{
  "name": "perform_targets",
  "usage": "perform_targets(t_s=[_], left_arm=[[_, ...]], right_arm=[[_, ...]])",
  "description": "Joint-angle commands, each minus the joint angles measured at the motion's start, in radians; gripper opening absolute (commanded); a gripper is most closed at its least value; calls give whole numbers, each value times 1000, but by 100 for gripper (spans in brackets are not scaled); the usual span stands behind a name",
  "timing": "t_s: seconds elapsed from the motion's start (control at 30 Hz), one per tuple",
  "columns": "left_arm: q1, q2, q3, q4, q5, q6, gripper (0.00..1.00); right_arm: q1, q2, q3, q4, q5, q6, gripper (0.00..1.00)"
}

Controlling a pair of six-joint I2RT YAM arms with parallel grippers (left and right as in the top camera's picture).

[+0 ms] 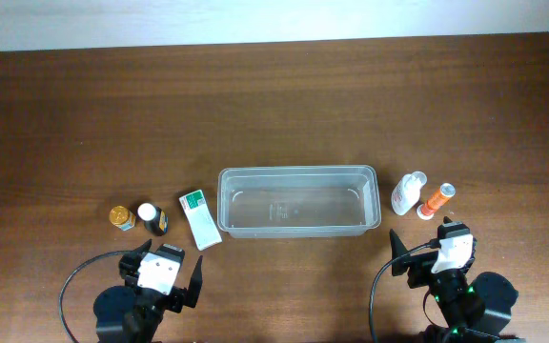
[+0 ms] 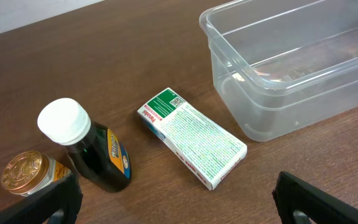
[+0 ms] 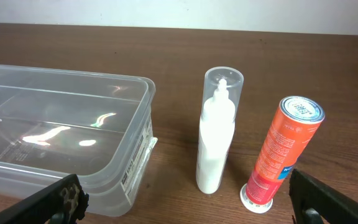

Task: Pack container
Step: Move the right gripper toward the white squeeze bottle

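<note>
Bright, sharp frames; glare streaks the container (image 3: 132,146).

Container (image 1: 298,171) mouth unobstructed; box (image 1: 199,218), white bottle (image 1: 408,193) seemingly just clear.

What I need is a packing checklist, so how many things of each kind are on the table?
Clear container: 1
Bottles: 3 (gold-capped bottle, dark bottle, white bottle)
Orange tube: 1
Green-and-white box: 1
Total: 6
</note>
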Motion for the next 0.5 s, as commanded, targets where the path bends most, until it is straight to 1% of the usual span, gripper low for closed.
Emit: perform_targets(t_s=[0.0, 0.47], left_arm=[[5, -10, -4, 3, 15, 8, 100], [5, -10, -4, 3, 15, 8, 100]], right_arm=[[-3, -11, -9, 6, -9, -7, 98], [-3, -11, -9, 6, -9, -7, 98]])
